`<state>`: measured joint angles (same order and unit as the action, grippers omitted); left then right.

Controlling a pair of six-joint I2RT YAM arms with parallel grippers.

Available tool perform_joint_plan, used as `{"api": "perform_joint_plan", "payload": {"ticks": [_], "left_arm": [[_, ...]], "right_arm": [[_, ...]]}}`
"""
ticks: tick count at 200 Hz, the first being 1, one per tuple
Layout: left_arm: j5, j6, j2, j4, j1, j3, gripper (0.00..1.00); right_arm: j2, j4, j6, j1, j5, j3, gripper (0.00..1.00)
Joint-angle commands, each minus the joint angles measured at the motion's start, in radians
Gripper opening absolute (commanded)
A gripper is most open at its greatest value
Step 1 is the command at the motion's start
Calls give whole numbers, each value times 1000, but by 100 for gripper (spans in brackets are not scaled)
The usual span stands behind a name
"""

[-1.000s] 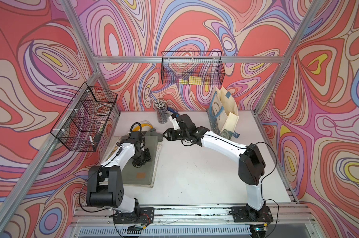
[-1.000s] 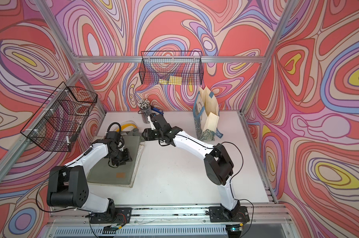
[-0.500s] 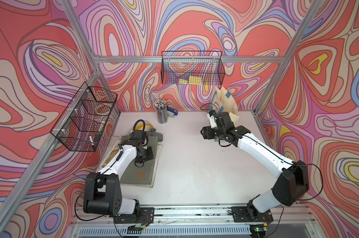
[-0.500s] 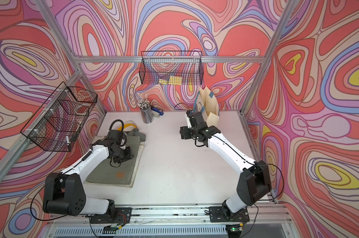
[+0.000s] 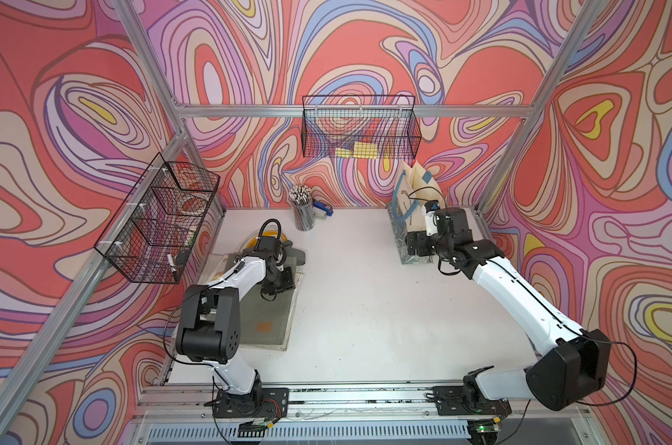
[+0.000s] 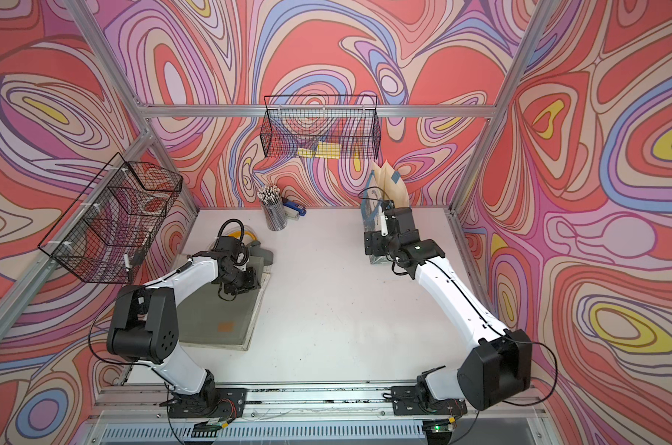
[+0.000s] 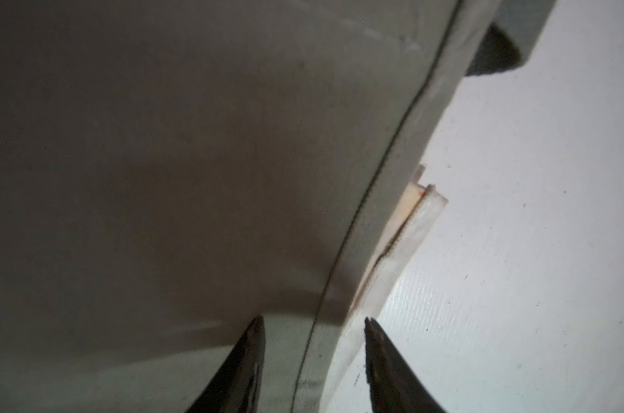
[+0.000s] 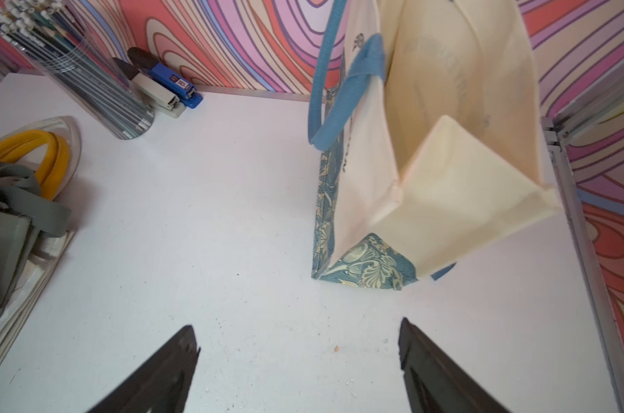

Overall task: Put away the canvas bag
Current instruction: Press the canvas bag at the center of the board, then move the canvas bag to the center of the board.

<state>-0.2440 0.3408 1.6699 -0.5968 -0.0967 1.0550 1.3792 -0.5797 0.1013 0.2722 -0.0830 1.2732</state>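
A flat grey-green canvas bag [image 5: 265, 308] [image 6: 219, 308] lies at the table's left, its grey handles [image 5: 296, 255] toward the back. My left gripper [image 5: 282, 279] [image 7: 313, 320] points down onto its right edge. The jaws stand part open and straddle the stitched seam [image 7: 353, 214]; a pale layer shows under the bag's edge. A cream cloth bag [image 5: 407, 200] [image 8: 446, 178] with blue straps and a blue patterned base stands upright at the back right. My right gripper [image 5: 417, 244] [image 8: 298, 327] hovers just in front of it, wide open and empty over bare table.
A clear cup of pencils [image 5: 303, 212] and two staplers [image 5: 323, 208] stand at the back. A yellow ring [image 8: 49, 153] lies behind the grey bag. Wire baskets hang on the back wall [image 5: 359, 131] and the left wall [image 5: 161, 219]. A metal frame post [image 8: 582, 221] edges the table's right.
My right arm has swung from the grey bag's handles at the left across to the cream bag at the right, and its jaws have opened wide. The left gripper stays on the grey bag.
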Motion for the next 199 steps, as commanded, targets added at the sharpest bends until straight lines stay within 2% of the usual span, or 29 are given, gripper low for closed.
{"api": "perform_joint_plan", "payload": {"ticks": [1, 32, 74, 102, 142, 177, 189, 199], "left_arm": [[-47, -14, -65, 25, -7, 23, 47], [-56, -20, -218, 52, -26, 31, 47], [-103, -44, -360, 105, -70, 34, 48], [-136, -56, -414, 146, -102, 24, 49], [-125, -88, -443, 175, -159, 14, 50], [-137, -94, -442, 195, -195, 23, 50], [-133, -94, -439, 197, -202, 25, 50], [-133, -96, -437, 198, -210, 28, 50]], "right_arm": [[-34, -7, -17, -74, -4, -14, 98], [-22, 32, -32, -149, 45, -25, 98], [37, 166, -92, -166, 116, -51, 98], [62, 270, -101, -175, 179, -81, 98], [114, 372, -107, -175, 140, -120, 97], [148, 494, -109, -177, 185, -165, 85], [161, 521, -106, -177, 197, -168, 75], [173, 530, -103, -176, 209, -166, 63]]}}
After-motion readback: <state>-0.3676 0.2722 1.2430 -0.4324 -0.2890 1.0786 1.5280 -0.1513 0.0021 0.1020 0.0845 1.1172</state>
